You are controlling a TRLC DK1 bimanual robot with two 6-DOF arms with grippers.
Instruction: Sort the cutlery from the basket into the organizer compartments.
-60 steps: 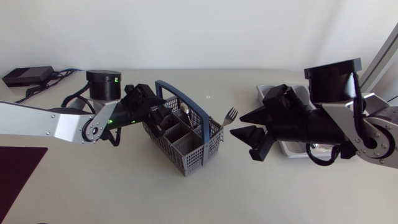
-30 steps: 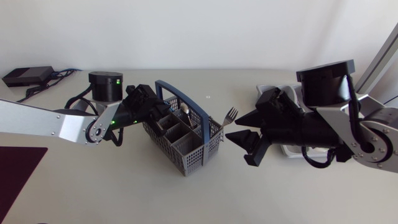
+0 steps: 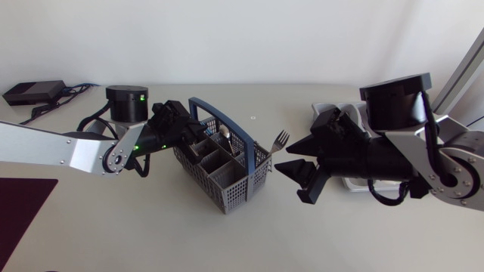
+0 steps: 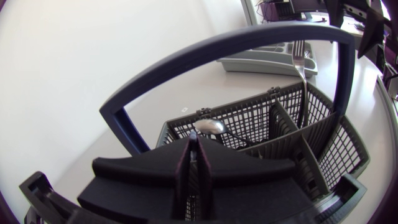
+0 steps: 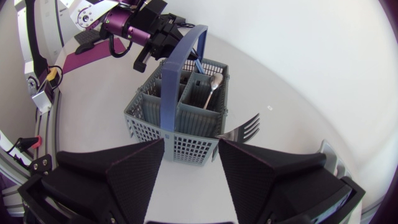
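The grey mesh basket [image 3: 227,177] with a blue handle [image 3: 218,115] stands mid-table. A fork [image 3: 280,140] stands tines up in its right end, and a spoon [image 3: 225,134] leans in a middle cell. My left gripper [image 3: 193,140] reaches into the basket's left end. In the left wrist view its fingers [image 4: 211,171] are pressed together on a thin silver cutlery tip [image 4: 193,142], just before the spoon bowl [image 4: 209,126]. My right gripper [image 3: 297,175] hangs open and empty right of the basket, close to the fork [image 5: 242,129]. The grey organizer [image 3: 324,110] lies behind my right arm.
A black box with cables [image 3: 30,92] sits at the far left of the table. A dark purple mat [image 3: 19,204] lies at the left front edge. My right arm covers most of the organizer.
My left gripper has shut inside the basket's left end. My right gripper has shifted a little left toward the basket, staying open.
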